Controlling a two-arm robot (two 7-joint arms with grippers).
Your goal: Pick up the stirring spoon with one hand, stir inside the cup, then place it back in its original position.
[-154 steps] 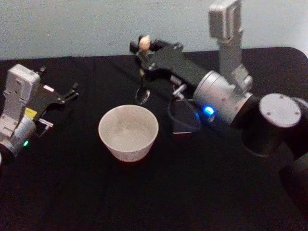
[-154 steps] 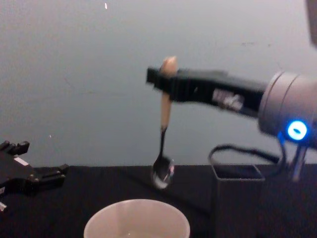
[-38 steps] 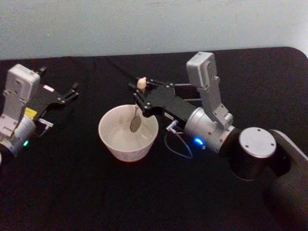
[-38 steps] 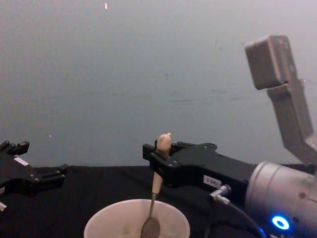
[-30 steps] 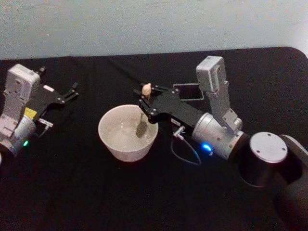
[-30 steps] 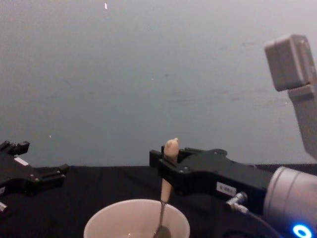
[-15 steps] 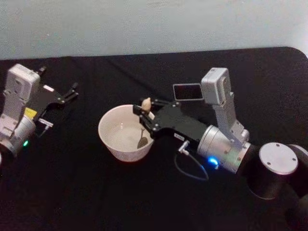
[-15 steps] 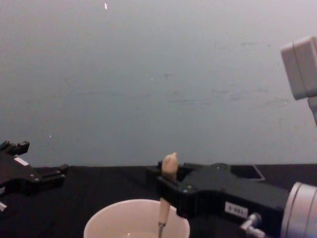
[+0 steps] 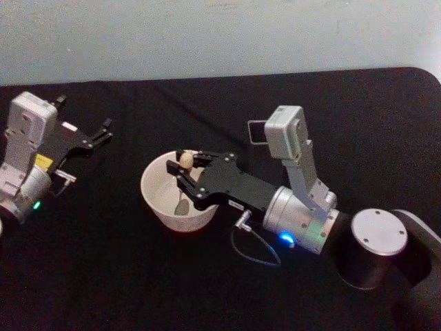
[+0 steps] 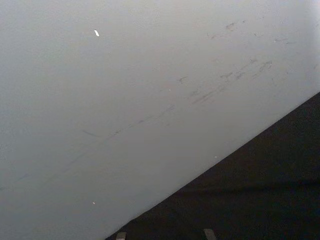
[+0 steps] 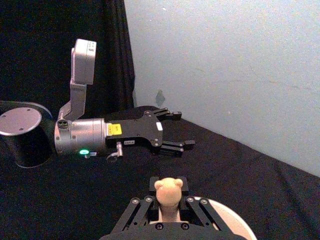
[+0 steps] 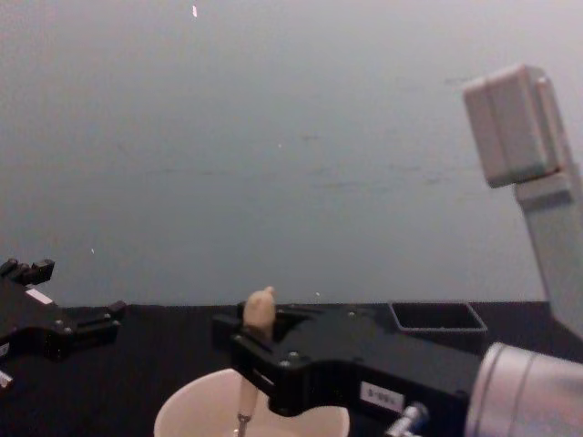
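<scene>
the right end effector (image 9: 187,172) reaches in from the right over the cup (image 9: 153,205), clenched on the beige handle of the stirring spoon (image 9: 185,161). the little animal knob pokes up just above the fingers, plain in the right wrist view. the spoon hangs close to upright with its metal bowl down inside the cup, toward the near wall. whether it touches the bottom cannot be told. in the chest view the handle drops past the cup's rim near the middle of the opening.

the cup sits near the middle of the black bench (image 9: 124,276). behind and to the right of it, partly hidden by the right arm's wrist camera, stands a dark square holder (image 12: 437,316), apart from the cup.

the left end effector (image 9: 103,133) rests at the far left of the bench, well apart from the cup, released, with its fingers spread and nothing between them.

as for progress: the pick-up looks done and the stirring looks to be under way, since the spoon is gripped and dipped in the cup. what is left, by my reading, is to finish the stir, lift the spoon clear of the rim and set it back where it belongs, most likely the dark holder, though that is a guess.
</scene>
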